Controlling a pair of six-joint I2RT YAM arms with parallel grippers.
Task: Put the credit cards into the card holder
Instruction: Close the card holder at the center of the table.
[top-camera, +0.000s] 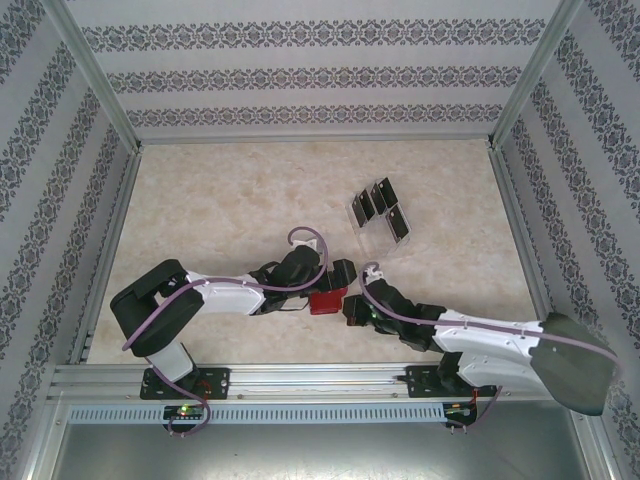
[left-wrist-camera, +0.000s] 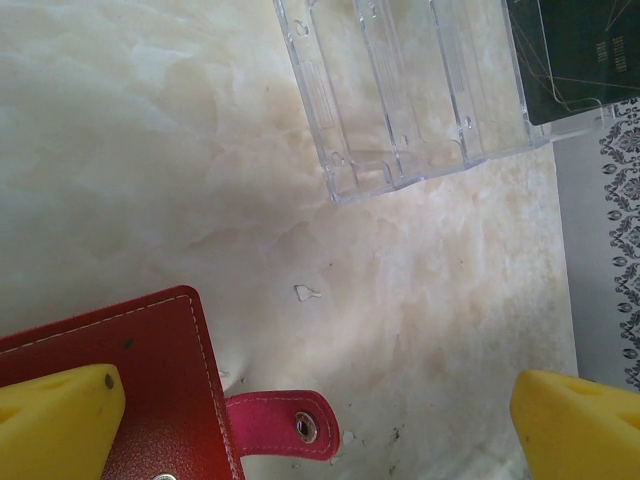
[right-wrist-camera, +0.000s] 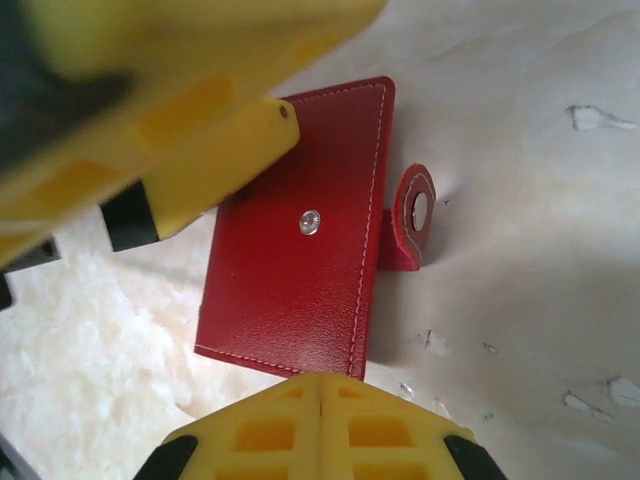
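Five credit cards (top-camera: 381, 193), one card holder (top-camera: 326, 303); left pincer (left-wrist-camera: 320, 415) spread, right pincer (right-wrist-camera: 320, 400) pressed together.

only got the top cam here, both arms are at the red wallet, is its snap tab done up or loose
observer: loose. the snap tab sticks out beside the closed card holder, its stud bare.
operator: is the right gripper holding it
observer: the right gripper has its jaws shut together at the card holder's near edge; cannot tell if they pinch it.
operator: and the left
observer: the left gripper has its jaws wide open, one finger over the card holder.
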